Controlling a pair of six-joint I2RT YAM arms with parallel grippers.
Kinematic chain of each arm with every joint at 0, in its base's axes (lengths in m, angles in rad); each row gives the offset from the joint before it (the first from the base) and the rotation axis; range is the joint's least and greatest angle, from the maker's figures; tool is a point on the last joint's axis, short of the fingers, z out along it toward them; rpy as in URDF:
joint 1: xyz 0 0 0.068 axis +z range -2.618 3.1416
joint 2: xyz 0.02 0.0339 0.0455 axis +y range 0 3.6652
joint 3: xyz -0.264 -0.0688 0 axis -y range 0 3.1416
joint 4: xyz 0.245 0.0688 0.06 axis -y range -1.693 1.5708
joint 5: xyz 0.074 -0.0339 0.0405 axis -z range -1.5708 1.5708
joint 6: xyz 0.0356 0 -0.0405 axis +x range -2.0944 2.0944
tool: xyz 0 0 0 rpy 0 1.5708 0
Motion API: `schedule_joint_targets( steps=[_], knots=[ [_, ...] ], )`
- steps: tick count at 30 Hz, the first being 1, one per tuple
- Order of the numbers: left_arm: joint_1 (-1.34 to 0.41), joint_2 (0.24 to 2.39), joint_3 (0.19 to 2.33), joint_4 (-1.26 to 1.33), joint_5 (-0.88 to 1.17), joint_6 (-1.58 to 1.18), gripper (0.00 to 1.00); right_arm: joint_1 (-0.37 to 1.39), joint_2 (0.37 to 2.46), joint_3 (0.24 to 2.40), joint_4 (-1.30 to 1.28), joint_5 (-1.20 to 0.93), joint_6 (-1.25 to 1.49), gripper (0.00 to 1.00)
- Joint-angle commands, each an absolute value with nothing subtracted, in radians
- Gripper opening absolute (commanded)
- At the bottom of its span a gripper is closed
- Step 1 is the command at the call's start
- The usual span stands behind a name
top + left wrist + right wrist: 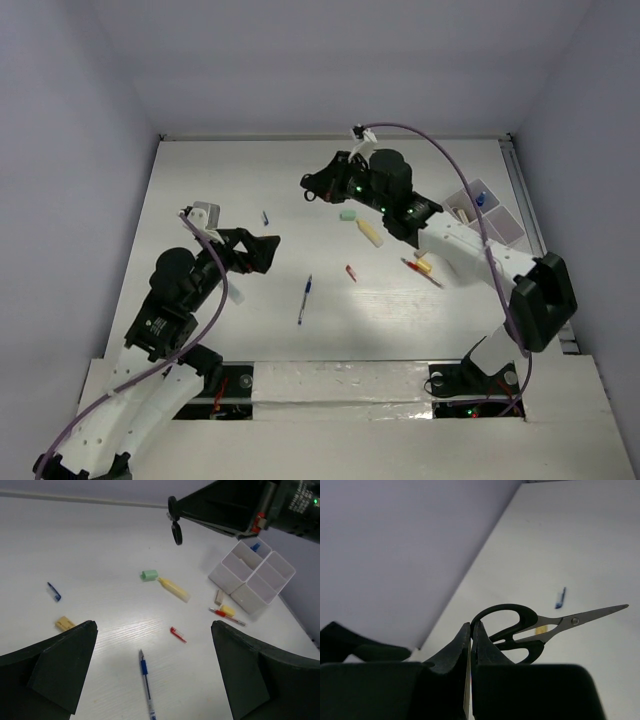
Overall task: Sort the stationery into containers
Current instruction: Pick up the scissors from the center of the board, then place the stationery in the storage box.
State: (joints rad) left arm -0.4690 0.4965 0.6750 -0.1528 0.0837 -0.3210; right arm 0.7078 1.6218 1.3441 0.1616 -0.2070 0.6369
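Right gripper (471,630): clenched on one handle loop of the black scissors (520,630), with the blades sticking out sideways past the fingertips.
Scissors, position: lifted clear of the surface (220,170), above its far middle and well apart from the tray; from the left wrist view the handle loop dangles below the gripper's tip.
Left gripper (153,625): released, jaws spread wide with nothing between them, hovering over the near middle of the surface.
Tray (227,577): white, divided into square compartments, standing at the right side of the surface.
Already sorted: one small blue piece (256,546) sits in a far compartment; a pale shape shows in the one next to it, too faint to name. The other compartments look bare.
Loose, centre: blue-white pen (146,685) just under the left gripper; small red bit (176,634) beyond it; mint green eraser (149,575) touching or just beside the end of the pale yellow marker (174,588).
Loose, near the tray: red pencil (226,616) with a yellow bit (227,610) lying against it; tan bit (219,597) just beside the tray wall.
Loose, left side: small blue piece (54,592) and another tan piece (64,624), both well apart from the tray.
Progress, as a judgement: early; most of the stationery has not been sorted.
Step in hand, as a judgement: the scissors are picked up but not yet delivered.
Left to do: the scissors, then everything listed as loose.
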Motion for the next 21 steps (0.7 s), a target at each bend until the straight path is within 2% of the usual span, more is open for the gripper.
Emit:
schedule_joint_targets(
  steps=[1,4,5,9,13,16,21],
  knots=[
    [-0.463,0.537,0.652,0.033,0.118,-0.443,0.95,0.715,1.508,1.231,0.336,-0.220,0.814,0.00],
    [-0.463,0.569,0.603,0.202,0.170,-0.518,0.88,0.715,1.451,1.149,0.376,-0.204,0.853,0.00],
    [-0.483,0.592,0.589,0.274,0.175,-0.534,0.83,0.715,1.425,1.123,0.383,-0.193,0.862,0.00],
    [-0.566,0.678,0.604,0.360,0.125,-0.517,0.76,0.715,1.399,1.091,0.400,-0.204,0.879,0.00],
    [-0.667,0.762,0.633,0.405,0.074,-0.485,0.68,0.715,1.388,1.060,0.434,-0.215,0.899,0.00],
    [-0.733,0.814,0.658,0.402,0.011,-0.450,0.59,0.715,1.375,1.045,0.454,-0.209,0.908,0.00],
    [-0.752,0.859,0.683,0.394,-0.089,-0.428,0.54,0.715,1.373,1.042,0.468,-0.225,0.914,0.00]
  ],
)
